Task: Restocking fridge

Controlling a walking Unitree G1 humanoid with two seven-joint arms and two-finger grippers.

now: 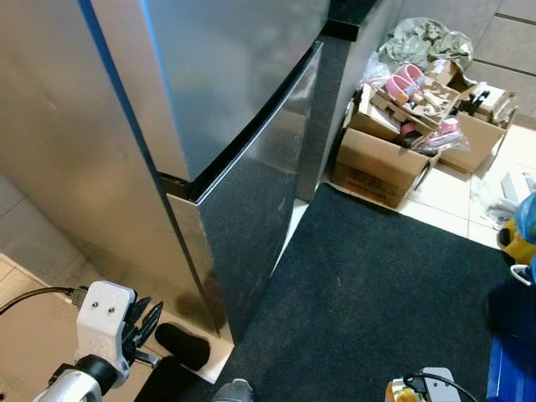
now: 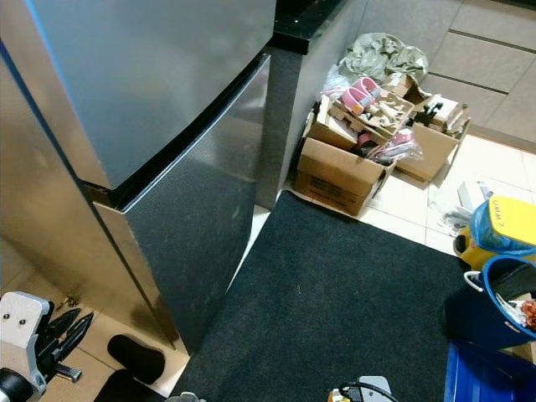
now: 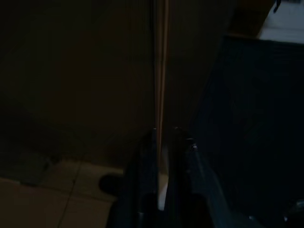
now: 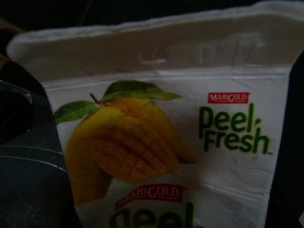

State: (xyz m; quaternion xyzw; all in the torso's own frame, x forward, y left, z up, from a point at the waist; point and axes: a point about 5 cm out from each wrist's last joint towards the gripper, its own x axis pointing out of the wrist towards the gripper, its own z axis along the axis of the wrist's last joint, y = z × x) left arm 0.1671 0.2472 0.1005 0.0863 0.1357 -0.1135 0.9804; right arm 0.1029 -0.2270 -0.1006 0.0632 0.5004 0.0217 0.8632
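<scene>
fridge (image 1: 209,126): top cropped | juice carton (image 4: 166,142): base cut off (dark view)

There was one steel fridge (image 1: 193,126) at the frame's upper left, one dark mat (image 1: 377,293), two cardboard boxes (image 1: 377,163) at upper right, one mango juice carton (image 4: 166,142), and one blue bucket (image 2: 502,301) at right.

Fridge (image 1: 209,109) on left, doors closed, upper door above lower. Mat (image 1: 377,293) on floor to right of fridge. Cardboard boxes (image 1: 381,163) behind mat, beside fridge far corner, shoes (image 1: 404,80) on top. Bucket (image 2: 502,297) at right edge of mat.
</scene>
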